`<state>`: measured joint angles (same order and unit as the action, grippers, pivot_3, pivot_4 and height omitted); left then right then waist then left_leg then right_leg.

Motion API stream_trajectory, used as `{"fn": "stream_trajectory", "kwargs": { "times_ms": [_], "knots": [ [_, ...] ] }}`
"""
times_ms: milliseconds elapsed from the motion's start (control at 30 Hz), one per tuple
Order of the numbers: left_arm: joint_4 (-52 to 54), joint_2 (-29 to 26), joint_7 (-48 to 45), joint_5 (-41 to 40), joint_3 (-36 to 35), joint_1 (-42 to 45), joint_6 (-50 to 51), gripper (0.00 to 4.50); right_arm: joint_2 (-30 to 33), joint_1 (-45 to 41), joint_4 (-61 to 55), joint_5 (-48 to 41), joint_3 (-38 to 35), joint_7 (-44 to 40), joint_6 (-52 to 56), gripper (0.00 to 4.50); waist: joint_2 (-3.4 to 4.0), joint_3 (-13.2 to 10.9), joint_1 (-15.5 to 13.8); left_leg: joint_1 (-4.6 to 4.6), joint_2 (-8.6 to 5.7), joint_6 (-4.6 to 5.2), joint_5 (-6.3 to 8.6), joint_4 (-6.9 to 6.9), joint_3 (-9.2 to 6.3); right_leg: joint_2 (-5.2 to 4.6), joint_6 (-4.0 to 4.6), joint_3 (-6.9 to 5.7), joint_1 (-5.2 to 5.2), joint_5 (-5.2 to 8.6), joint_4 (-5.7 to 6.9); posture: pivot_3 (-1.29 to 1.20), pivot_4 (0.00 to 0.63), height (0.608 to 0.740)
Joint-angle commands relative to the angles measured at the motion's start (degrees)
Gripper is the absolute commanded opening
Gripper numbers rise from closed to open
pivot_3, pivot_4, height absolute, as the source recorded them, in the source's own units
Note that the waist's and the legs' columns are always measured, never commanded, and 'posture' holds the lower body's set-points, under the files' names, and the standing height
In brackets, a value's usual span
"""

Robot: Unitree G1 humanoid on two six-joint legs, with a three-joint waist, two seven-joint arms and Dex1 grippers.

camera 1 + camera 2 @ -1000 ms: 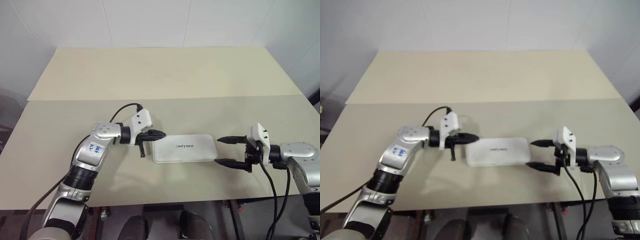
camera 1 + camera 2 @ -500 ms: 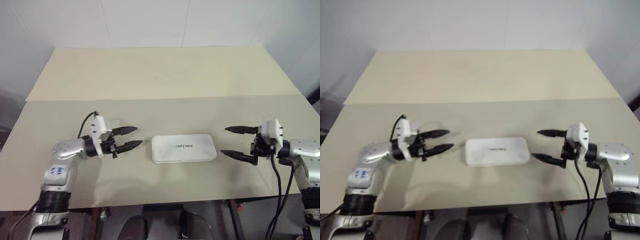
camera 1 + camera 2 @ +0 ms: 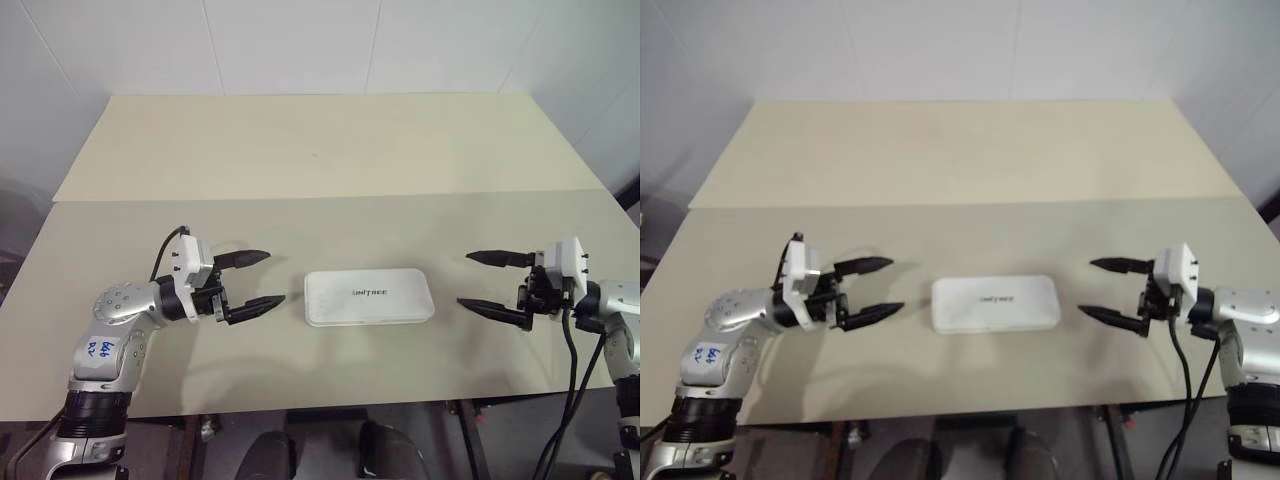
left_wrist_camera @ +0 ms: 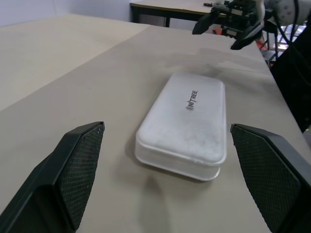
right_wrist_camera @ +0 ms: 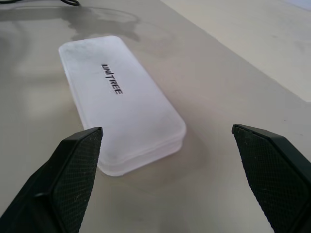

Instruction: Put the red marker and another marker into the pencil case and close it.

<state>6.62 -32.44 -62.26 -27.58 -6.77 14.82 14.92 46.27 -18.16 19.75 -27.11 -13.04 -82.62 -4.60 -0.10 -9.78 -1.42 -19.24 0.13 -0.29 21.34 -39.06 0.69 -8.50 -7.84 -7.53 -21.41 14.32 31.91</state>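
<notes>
From the head views: the case (image 3: 369, 297) lies shut on the worktop (image 3: 320, 160), lid down, midway between the two arms. The left gripper (image 3: 256, 279) has pulled back from the case's end, where it was pressed a second ago with jaws clenched, and now hangs well clear with jaws spread wide and empty. The right gripper (image 3: 492, 283) has drifted outward too, jaws released as before, nothing in them. Neither marker shows on the worktop, and with the lid down I judge they are inside, though the closed lid hides them. With both arms backing off, the task looks about finished.

Left wrist view: the two black fingers (image 4: 77, 170) stand far apart, and the case (image 4: 187, 124) sits between them, apart from both. "UNITREE" reads clearly in dark letters on the lid. The seam along the near edge looks even, so the lid seems properly seated. The right gripper (image 4: 228, 29) shows beyond the case.

Right wrist view: the right fingers (image 5: 73, 174) are also wide, the case (image 5: 121, 102) ahead of them untouched, "UNITREE" legible again. The left arm carries a sticker with blue handwriting, too small to read.
</notes>
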Motion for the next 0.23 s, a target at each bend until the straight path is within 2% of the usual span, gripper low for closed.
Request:
{"fn": "stream_trajectory", "kwargs": {
  "times_ms": [33, 233],
  "knots": [
    [2.0, -0.2, -0.3, -1.6, 0.3, -0.5, 0.2, 4.46, 1.0, -0.1, -0.4, -0.6, -2.6, 1.5, -0.3, 4.50, 0.00, 0.0, 0.1, 0.00, 0.01, 0.00, 0.00, 0.00, 0.00, 0.01, 0.00, -0.01, 0.00, 0.00, 0.00, 0.00, 0.150, 0.740],
    [1.0, -0.4, -0.2, -1.0, 1.1, -1.6, 0.5, 4.46, -0.2, 0.6, -2.6, -0.8, -2.4, 3.7, -0.2, 4.50, 0.00, 0.0, 0.1, 0.02, 0.01, 0.00, 0.00, 0.00, 0.05, 0.01, 0.00, 0.02, 0.00, 0.00, 0.00, 0.00, 0.150, 0.740]
  ]
}}
